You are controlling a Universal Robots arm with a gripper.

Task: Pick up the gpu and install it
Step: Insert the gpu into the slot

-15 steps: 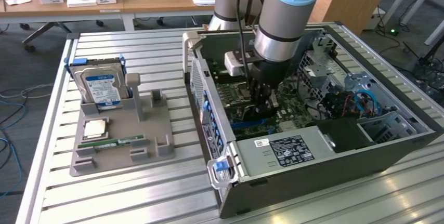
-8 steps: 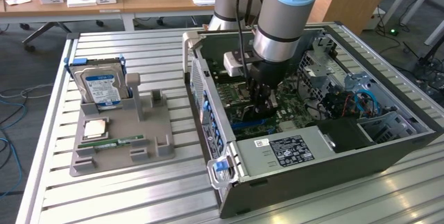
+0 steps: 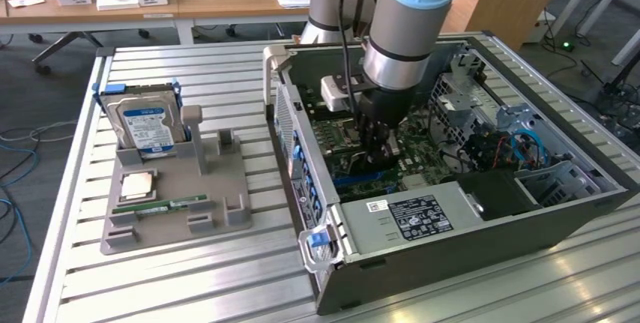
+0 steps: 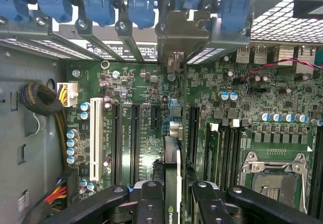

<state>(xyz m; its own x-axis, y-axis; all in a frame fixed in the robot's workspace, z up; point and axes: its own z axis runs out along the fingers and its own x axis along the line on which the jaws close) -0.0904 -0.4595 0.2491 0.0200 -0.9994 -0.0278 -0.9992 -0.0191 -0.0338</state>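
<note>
Inside the open computer case (image 3: 430,252), my gripper (image 3: 375,157) reaches down to the motherboard (image 4: 136,93). In the wrist view the gpu (image 4: 172,156) shows edge-on as a thin dark card standing upright between the long black expansion slots. Its pale metal bracket (image 4: 177,35) meets the case's rear slot openings. My gripper (image 4: 174,206) is shut on the gpu, with a black finger (image 4: 151,204) on each side of the card's near end. I cannot tell whether the card's lower edge sits fully in a slot.
Blue slot latches (image 4: 98,4) line the case's rear wall. A cable bundle (image 4: 40,100) and the processor socket (image 4: 275,171) flank the slots. Outside the case, a grey holder (image 3: 170,195) carries a hard drive (image 3: 148,124), a memory stick (image 3: 160,207) and a square chip (image 3: 137,183).
</note>
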